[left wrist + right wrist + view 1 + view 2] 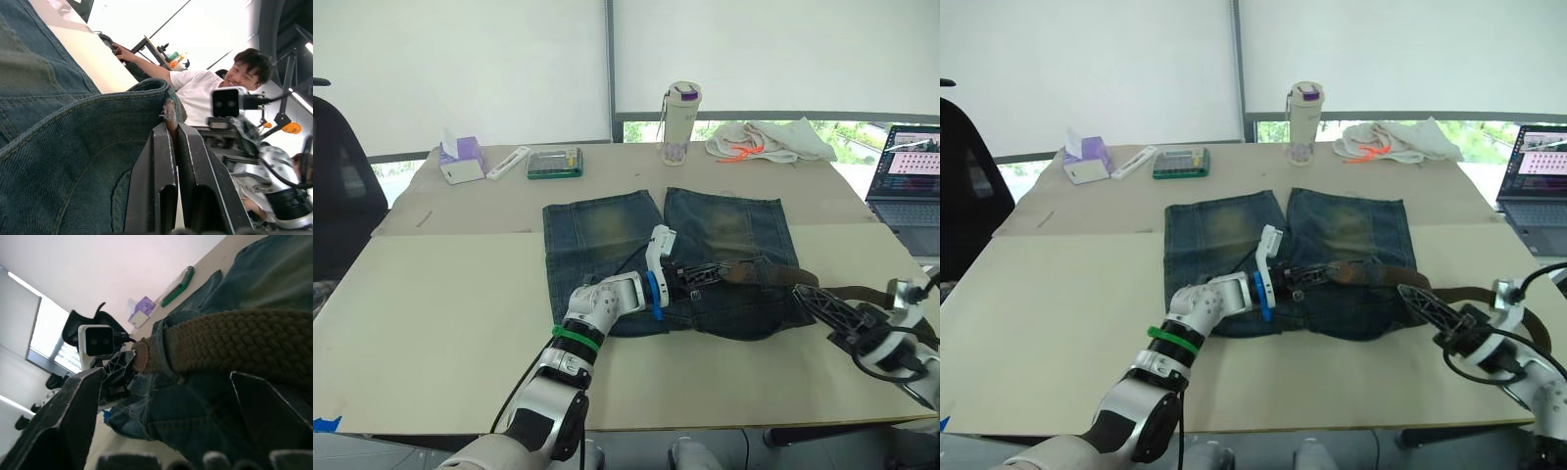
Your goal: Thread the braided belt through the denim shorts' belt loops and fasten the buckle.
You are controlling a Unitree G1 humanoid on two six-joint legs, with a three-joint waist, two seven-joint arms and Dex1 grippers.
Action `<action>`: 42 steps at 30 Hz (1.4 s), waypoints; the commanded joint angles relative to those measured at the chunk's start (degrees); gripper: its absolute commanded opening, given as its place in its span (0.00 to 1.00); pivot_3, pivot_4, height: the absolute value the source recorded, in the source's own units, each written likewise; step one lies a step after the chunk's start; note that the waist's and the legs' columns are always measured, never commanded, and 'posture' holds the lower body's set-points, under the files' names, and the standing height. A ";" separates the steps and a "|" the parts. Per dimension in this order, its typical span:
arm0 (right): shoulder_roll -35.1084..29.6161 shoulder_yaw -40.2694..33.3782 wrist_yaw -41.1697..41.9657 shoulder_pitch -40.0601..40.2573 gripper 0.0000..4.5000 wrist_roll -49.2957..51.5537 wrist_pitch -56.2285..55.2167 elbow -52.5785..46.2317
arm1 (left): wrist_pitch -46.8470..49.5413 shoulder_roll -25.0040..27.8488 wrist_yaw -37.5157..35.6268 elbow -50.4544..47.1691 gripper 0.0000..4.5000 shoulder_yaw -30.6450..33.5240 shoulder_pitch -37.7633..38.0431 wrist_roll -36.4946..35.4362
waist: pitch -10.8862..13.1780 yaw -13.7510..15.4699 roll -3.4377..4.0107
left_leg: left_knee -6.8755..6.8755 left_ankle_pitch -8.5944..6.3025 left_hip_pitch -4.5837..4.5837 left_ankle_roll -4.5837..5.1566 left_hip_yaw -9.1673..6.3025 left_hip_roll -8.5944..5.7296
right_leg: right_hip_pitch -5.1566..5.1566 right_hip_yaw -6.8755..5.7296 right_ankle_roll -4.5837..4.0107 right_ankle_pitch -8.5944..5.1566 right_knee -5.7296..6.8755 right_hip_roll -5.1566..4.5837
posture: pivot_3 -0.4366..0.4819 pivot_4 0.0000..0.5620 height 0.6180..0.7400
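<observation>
Beyond the left gripper [705,273]: bottle [681,122], tissue box [461,160], green case [555,163], white cloth [770,141]; laptop [911,176] past the right gripper [811,300]

The left claw [705,273] covers the waistband of the denim shorts [607,235] where the braided belt [759,271] ends, so the buckle cannot be made out. The laptop [908,176] is cut by the edge.
</observation>
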 commanded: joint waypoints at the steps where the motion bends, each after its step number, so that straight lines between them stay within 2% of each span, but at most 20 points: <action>1: -0.15 -0.92 -0.01 2.77 1.00 4.66 2.43 -8.33 | -1.30 -2.23 0.32 -2.39 0.00 -0.52 -0.50 1.36 | 0.00 -0.18 0.00 | -0.01 0.00 0.01 0.00 0.00 0.01 | 0.00 0.00 0.01 -0.01 0.00 0.01 | 0.48 0.27 1.00; 5: 4.85 1.93 -7.73 1.69 1.00 8.06 2.96 -15.99 | -1.11 -0.27 -0.06 -3.55 0.00 -0.26 -0.05 2.19 | 0.00 -0.37 0.00 | -0.02 -0.01 0.02 0.01 0.00 0.05 | 0.00 0.04 0.02 -0.01 0.04 0.04 | 0.48 0.27 1.00; 8: 10.71 7.09 -16.26 0.68 1.00 6.74 1.85 -21.91 | -0.86 1.17 -0.21 -4.00 0.00 0.51 0.22 2.38 | -0.01 -0.22 0.02 | -0.02 -0.01 0.01 0.00 -0.04 0.05 | 0.00 0.03 0.02 -0.01 0.03 0.03 | 0.48 0.27 1.00; 11: 15.37 11.16 -21.26 0.67 1.00 4.78 -0.31 -25.42 | -0.70 1.50 -0.27 -3.89 0.00 0.71 0.15 2.56 | -0.10 -0.09 0.17 | -0.02 -0.01 -0.02 0.00 -0.15 0.02 | -0.04 0.02 0.02 -0.01 0.03 0.00 | 0.48 0.27 1.00; 14: 17.36 13.72 -21.42 2.20 1.00 1.55 -3.62 -25.29 | -0.53 0.75 0.43 -2.92 0.00 1.26 0.16 2.29 | -0.22 0.28 0.36 | 0.03 -0.01 -0.06 0.00 -0.26 -0.06 | -0.04 0.02 0.03 -0.01 0.00 -0.05 | 0.48 0.27 1.00; 18: 18.02 13.67 -21.58 3.27 1.00 -0.76 -6.94 -22.86 | 0.45 -1.45 2.70 -0.59 0.00 0.95 0.60 3.14 | -0.24 0.40 0.37 | 0.05 -0.01 -0.08 0.00 -0.25 -0.09 | -0.02 0.01 0.04 -0.01 -0.03 -0.05 | 0.48 0.27 1.00; 26: 16.84 12.92 -21.10 3.95 1.00 -0.42 -8.33 -22.08 | 2.43 -0.48 1.75 -0.71 0.00 -1.50 1.73 5.35 | -0.25 -0.12 0.38 | 0.03 -0.01 -0.04 0.00 -0.23 -0.04 | -0.02 0.00 0.04 -0.01 0.01 0.03 | 0.48 0.27 1.00; 33: 16.85 13.49 -21.22 4.48 1.00 -1.19 -9.17 -21.42 | -0.88 0.51 4.28 -2.38 0.00 1.26 2.44 6.38 | -0.24 -0.09 0.38 | 0.03 -0.01 -0.04 0.00 -0.25 -0.04 | -0.02 0.01 0.04 -0.01 0.00 0.01 | 0.48 0.27 1.00; 38: 17.88 13.62 -22.87 3.66 1.00 -1.90 -10.52 -20.56 | -1.69 -0.24 8.70 -3.52 0.00 4.82 3.28 5.33 | -0.24 -0.11 0.37 | 0.03 -0.01 -0.04 0.00 -0.26 -0.03 | -0.02 0.01 0.04 -0.01 0.01 0.02 | 0.48 0.27 1.00; 42: 17.99 13.66 -23.69 3.17 1.00 -2.04 -10.61 -19.76 | -2.13 -0.41 9.79 -5.38 0.00 4.81 4.55 5.82 | -0.25 -0.08 0.38 | 0.03 -0.01 -0.04 0.00 -0.29 -0.03 | -0.02 0.01 0.03 -0.01 0.01 0.01 | 0.48 0.27 1.00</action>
